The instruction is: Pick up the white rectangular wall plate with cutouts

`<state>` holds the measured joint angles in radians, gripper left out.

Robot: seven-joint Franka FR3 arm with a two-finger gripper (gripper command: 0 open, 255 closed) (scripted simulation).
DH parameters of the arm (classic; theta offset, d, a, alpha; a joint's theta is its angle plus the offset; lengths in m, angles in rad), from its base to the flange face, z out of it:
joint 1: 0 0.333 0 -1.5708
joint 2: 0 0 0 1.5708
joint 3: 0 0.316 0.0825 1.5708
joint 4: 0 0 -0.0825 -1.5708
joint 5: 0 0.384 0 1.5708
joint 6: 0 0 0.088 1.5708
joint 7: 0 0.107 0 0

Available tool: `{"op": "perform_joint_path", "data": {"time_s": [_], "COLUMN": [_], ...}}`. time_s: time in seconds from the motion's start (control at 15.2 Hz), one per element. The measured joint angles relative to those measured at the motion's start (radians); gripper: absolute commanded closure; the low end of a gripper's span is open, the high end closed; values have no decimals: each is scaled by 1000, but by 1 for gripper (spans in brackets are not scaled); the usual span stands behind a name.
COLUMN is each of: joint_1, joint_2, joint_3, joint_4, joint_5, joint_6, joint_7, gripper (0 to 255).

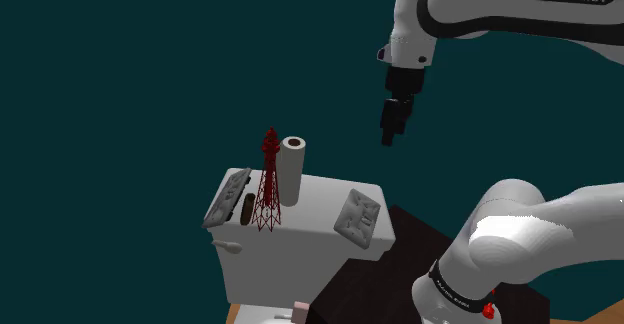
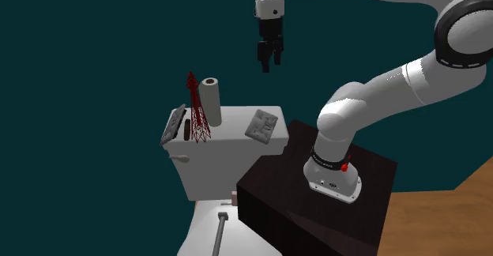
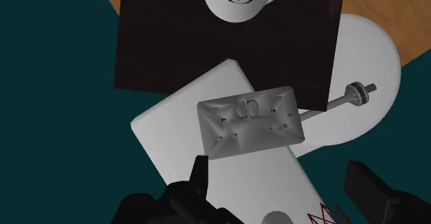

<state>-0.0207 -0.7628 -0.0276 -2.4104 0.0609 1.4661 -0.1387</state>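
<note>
1. at the left end of the white tank lid (image 1: 310,204), mid-frame in the shoulder view, a grey slab (image 1: 226,198) lies with a dark brown oblong piece (image 1: 246,209) just beside it.
2. next along the lid stands a red lattice tower (image 1: 268,184). just right of it is an upright pale roll (image 1: 292,169).
3. the wall plate (image 1: 360,218) sits on the lid's right end, well apart from the roll. the two outside views give its place on the lid, and it looks grey-white there (image 2: 265,126). the wrist view faces it flat-on (image 3: 250,121), so its small cutouts and raised rim are plain, and it is turned a little against the lid's edges.
4. the gripper (image 1: 392,132) hangs in the air above and right of the plate, touching nothing. in the second exterior view it is in the upper middle (image 2: 267,62). in the wrist view its black fingers (image 3: 197,184) stand apart with nothing clasped, so it is released, and the plate lies just beyond them.
5. the second exterior view adds the dark stand (image 2: 371,183) just beside the tank, a wooden floor (image 2: 454,215) at lower right, and a grey rod (image 2: 221,235) at the bottom edge, below the tank.
</note>
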Motion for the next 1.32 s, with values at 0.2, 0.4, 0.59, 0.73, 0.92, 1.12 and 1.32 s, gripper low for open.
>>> {"op": "perform_joint_path", "data": {"time_s": [0.2,0.4,0.59,0.73,0.92,1.12,1.32], "joint_1": [-10,-38,-73,-101,-133,-134,-116], "joint_2": [31,128,273,405,610,829,972], "joint_3": [66,215,358,442,529,564,546], "joint_4": [4,26,72,124,199,278,364], "joint_5": [-1,-5,-20,-42,-89,-130,-160], "joint_6": [1,-4,-16,-27,-60,-100,-134], "joint_7": [94,331,595,778,1058,1342,1570], "gripper": [0,0,0,0,0,0,0]}}
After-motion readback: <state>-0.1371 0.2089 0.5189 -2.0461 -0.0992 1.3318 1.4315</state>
